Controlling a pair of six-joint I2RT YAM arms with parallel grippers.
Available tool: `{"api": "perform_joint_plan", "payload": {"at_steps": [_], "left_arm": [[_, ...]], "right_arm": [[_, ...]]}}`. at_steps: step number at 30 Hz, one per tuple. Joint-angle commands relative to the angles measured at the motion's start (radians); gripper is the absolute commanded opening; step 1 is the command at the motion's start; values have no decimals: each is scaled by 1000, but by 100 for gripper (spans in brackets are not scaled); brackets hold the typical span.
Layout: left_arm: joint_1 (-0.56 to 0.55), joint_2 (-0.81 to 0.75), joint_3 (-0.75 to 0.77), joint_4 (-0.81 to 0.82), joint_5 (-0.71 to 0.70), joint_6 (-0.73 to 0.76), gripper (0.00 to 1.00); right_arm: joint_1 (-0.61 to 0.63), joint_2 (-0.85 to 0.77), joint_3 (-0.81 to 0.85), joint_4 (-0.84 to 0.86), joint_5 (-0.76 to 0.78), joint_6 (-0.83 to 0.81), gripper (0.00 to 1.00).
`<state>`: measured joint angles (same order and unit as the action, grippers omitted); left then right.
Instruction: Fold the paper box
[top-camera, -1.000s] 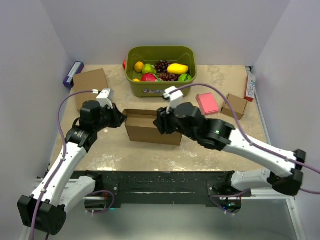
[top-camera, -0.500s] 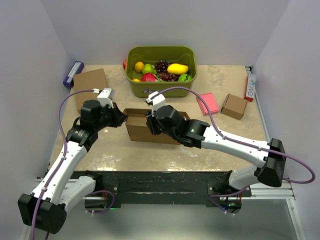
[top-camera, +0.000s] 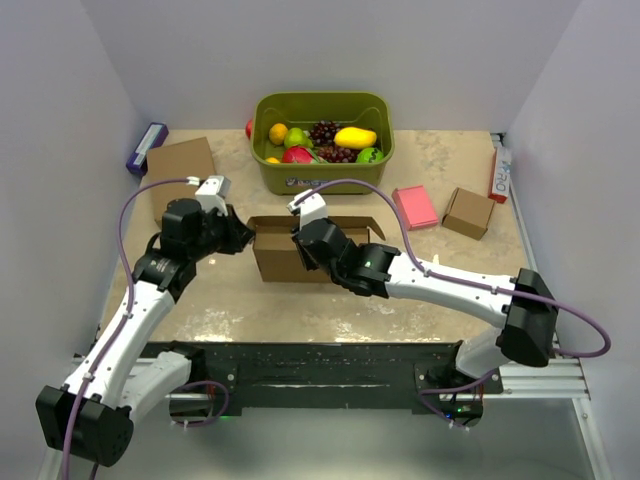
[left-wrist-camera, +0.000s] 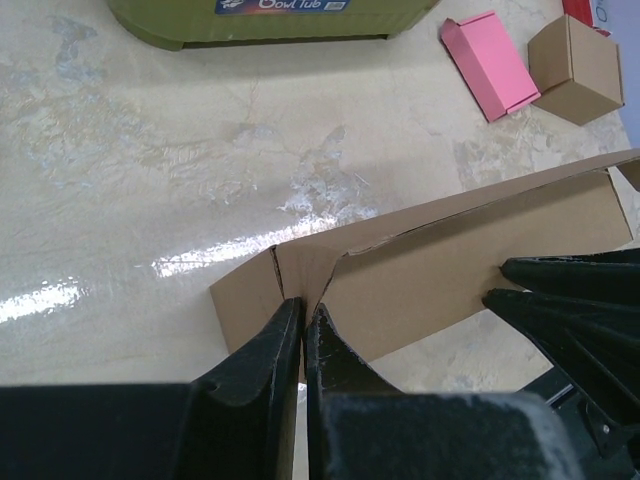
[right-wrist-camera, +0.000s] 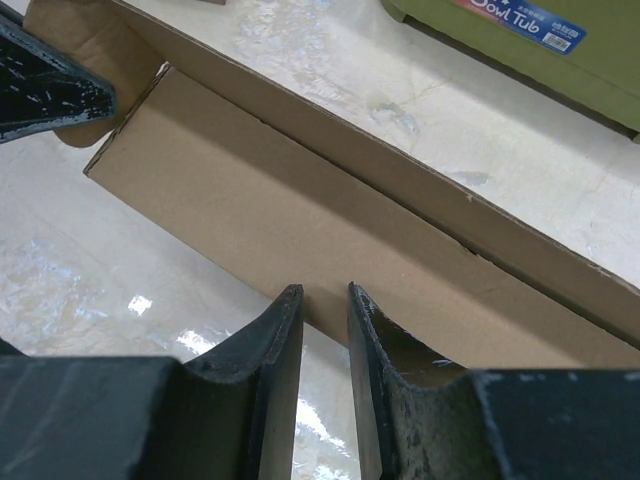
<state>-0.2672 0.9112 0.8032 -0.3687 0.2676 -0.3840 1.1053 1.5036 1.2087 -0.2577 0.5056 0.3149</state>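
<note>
At centre of table (top-camera: 250, 305): paper box (top-camera: 272, 262) part-formed, top open

The paper box sat just in front of the green fruit bin (top-camera: 320, 181), with its long axis running left to right. Its long walls stood up and formed a trough. The inside was bare and open to the overhead camera. A flap at the right rear stood up at an angle. The left end looked unfinished: in the left wrist view the corner flap was creased but splayed outward, not tucked.

The left gripper (left-wrist-camera: 303, 318) was clamped on that left corner, its fingers (left-wrist-camera: 265, 350) pressed together with the cardboard fold between them. The right gripper (right-wrist-camera: 320, 297) was at the near long wall, left of its middle. Its fingers (right-wrist-camera: 268, 340) were a narrow gap apart with the wall's edge at the gap. Could not tell whether it actually pinched the wall.

Judgement: roughly midway.
- Done: base flat, long walls raised.
- Left to do: fold in and lock the end flaps, bring the lid over, tuck the tabs.

The flat cardboard sheet (top-camera: 182, 165) and small cube (top-camera: 468, 212) lay well apart from the box, uninvolved.
</note>
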Motion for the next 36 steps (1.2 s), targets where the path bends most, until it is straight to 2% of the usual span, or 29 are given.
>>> {"api": "perform_joint_plan", "payload": {"at_steps": [1, 9, 24, 36], "left_arm": [[-3, 2, 60, 37, 68, -62, 2], [-3, 6, 59, 82, 104, -108, 3], [-3, -38, -42, 59, -1, -84, 0], [-10, -63, -148, 157, 9, -150, 0]], "right_arm": [[-2, 40, -5, -63, 37, 19, 27], [-4, 73, -6, -83, 25, 36, 26], [-1, 69, 0, -94, 28, 39, 26], [-2, 72, -3, -100, 34, 53, 25]]}}
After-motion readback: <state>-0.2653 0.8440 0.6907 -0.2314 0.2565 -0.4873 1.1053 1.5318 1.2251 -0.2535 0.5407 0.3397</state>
